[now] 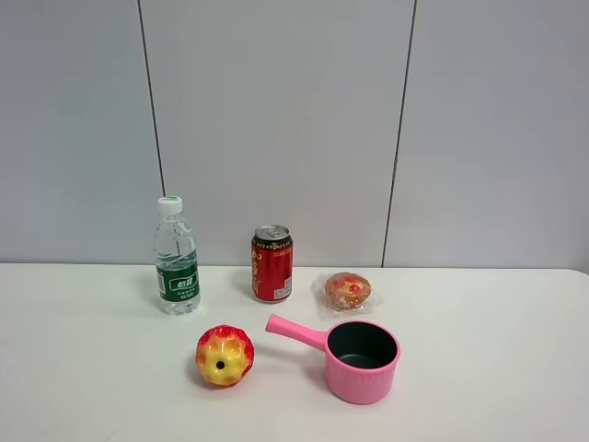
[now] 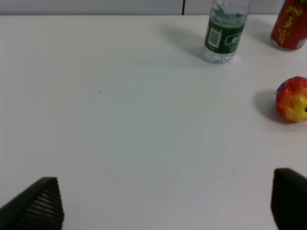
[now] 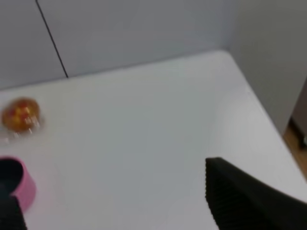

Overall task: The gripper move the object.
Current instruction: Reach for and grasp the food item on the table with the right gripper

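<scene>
The wrapped golden-brown bun (image 1: 348, 292) with red spots lies on the white table, right of the red can and behind the pink pot. It also shows, blurred, in the right wrist view (image 3: 20, 115). Neither arm shows in the exterior high view. My left gripper (image 2: 165, 206) is open and empty above bare table; its two black fingertips (image 2: 38, 206) stand far apart. My right gripper (image 3: 115, 201) is open and empty, far from the bun, with one wide black finger (image 3: 244, 196) near the table's right side.
A water bottle (image 1: 176, 257), a red can (image 1: 272, 264), a glossy yellow-red bumpy ball (image 1: 225, 355) and a pink pot (image 1: 361, 359) with its handle pointing left stand on the table (image 1: 83, 368). The table's right edge (image 3: 261, 112) is near my right gripper.
</scene>
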